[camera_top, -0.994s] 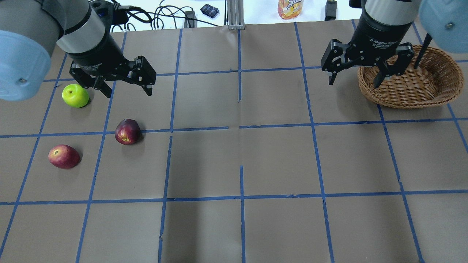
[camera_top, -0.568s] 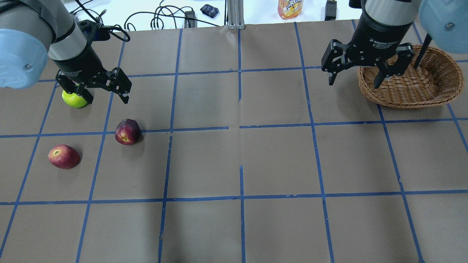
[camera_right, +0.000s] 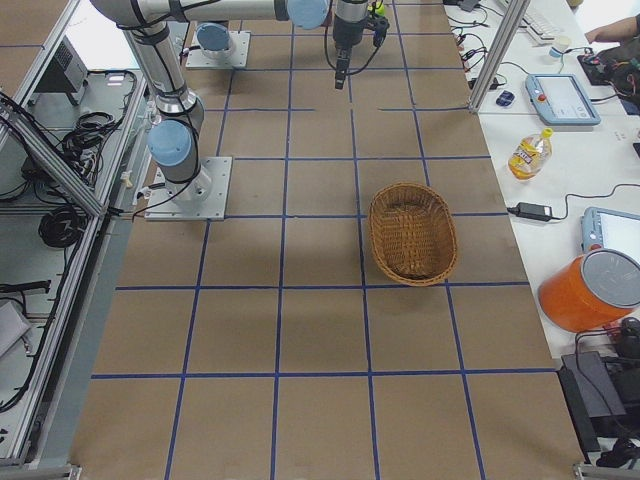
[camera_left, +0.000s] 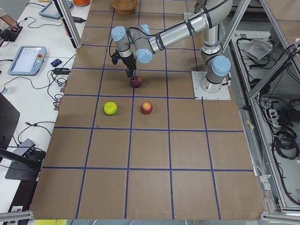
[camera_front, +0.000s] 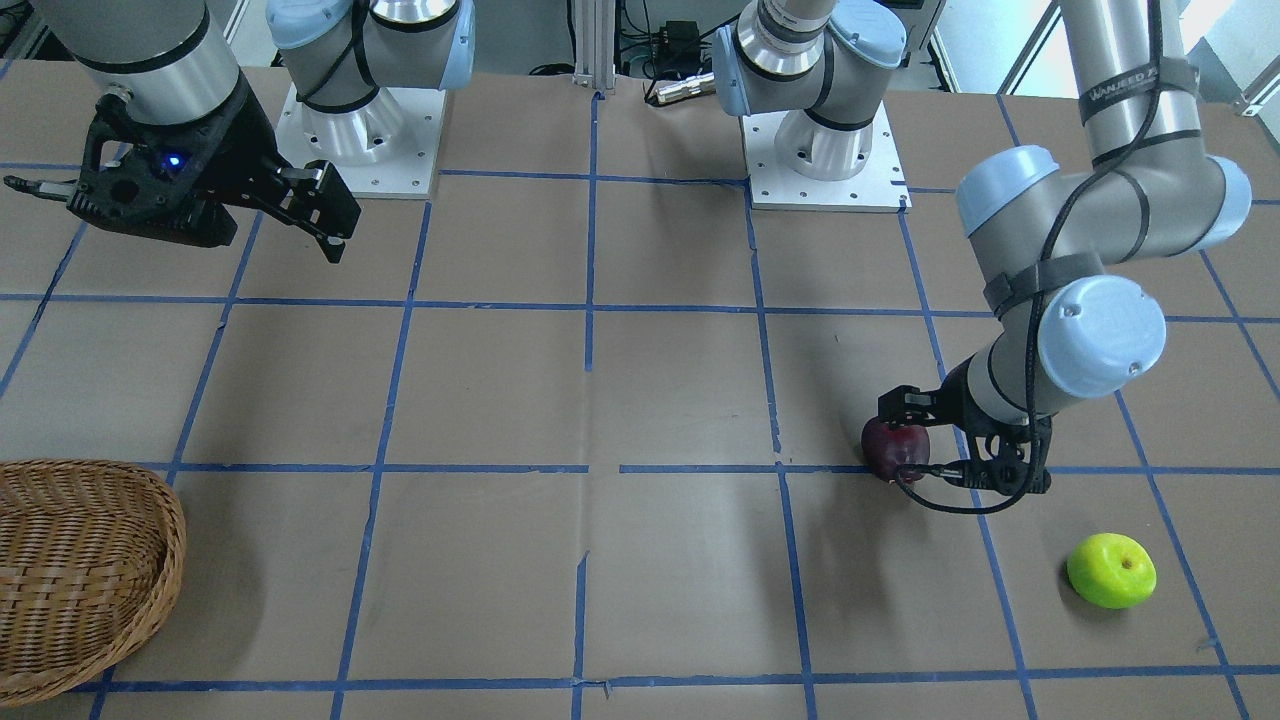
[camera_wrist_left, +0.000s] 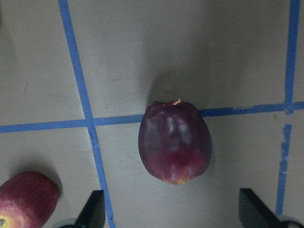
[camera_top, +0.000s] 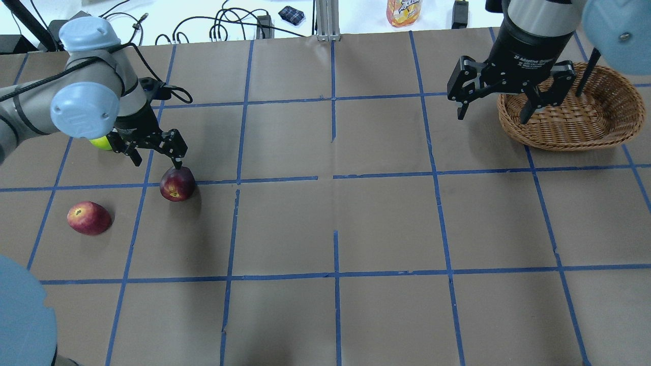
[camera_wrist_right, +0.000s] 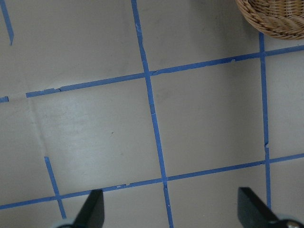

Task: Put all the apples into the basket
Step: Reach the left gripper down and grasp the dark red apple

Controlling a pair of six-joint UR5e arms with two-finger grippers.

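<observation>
The dark maroon apple (camera_top: 177,184) lies on a blue tape line at the table's left. My left gripper (camera_top: 157,163) is open and hovers just behind and above it. In the left wrist view the maroon apple (camera_wrist_left: 175,142) sits centred between the two open fingertips (camera_wrist_left: 92,211). The red apple (camera_top: 89,217) lies nearer the front left and shows in the left wrist view's corner (camera_wrist_left: 23,199). The green apple (camera_front: 1111,570) is partly hidden behind my left arm in the overhead view. My right gripper (camera_top: 492,116) is open and empty beside the empty wicker basket (camera_top: 574,122).
The brown table cover has a blue tape grid. A juice bottle (camera_top: 404,11) and cables (camera_top: 224,23) lie past the far edge. The two arm bases (camera_front: 825,150) stand at the robot's side of the table.
My left gripper has moved from above the green apple toward the maroon apple and dropped lower, still open. The right arm and all apples have not moved.
</observation>
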